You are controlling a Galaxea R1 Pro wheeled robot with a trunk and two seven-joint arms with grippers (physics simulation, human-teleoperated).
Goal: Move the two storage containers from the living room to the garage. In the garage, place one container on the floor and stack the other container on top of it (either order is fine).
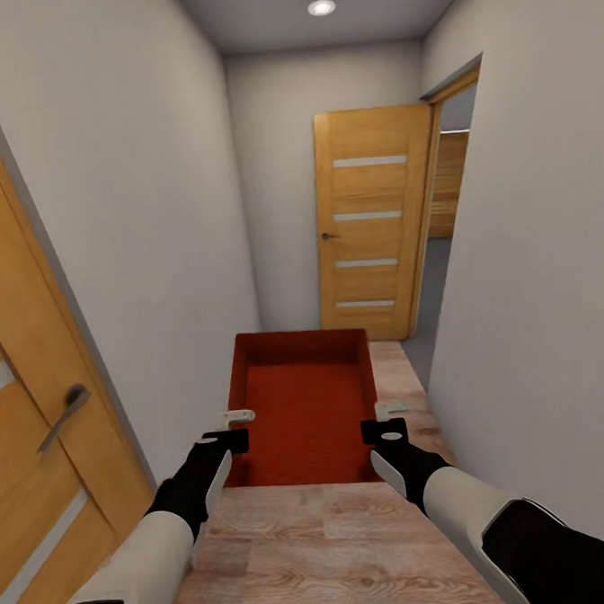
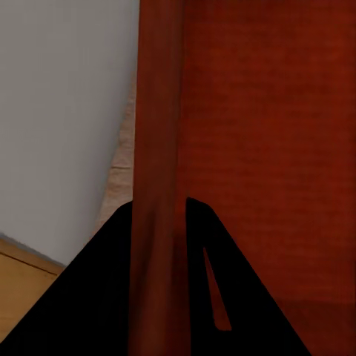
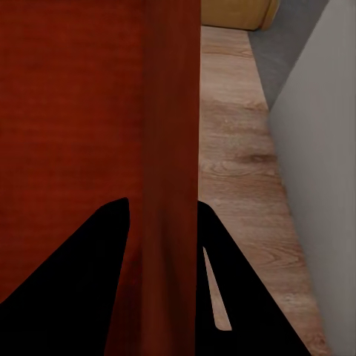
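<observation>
An orange-red storage container (image 1: 302,401) hangs level over the light wood plank floor of a narrow corridor, open top up and nothing in it. My left gripper (image 1: 232,430) is shut on its left side wall (image 2: 157,148), which runs between the fingers in the left wrist view. My right gripper (image 1: 388,420) is shut on the right side wall (image 3: 172,133) in the same way. The living room is out of view. Past a doorway ahead on the right lies a grey floor (image 1: 428,307); I cannot tell whether that is the garage.
White walls stand close on both sides. A wooden door with a lever handle (image 1: 65,416) is at my left. Ahead on the right, an open wooden door (image 1: 368,221) leans against the end wall beside the doorway. A wooden plank surface (image 1: 447,188) shows beyond it.
</observation>
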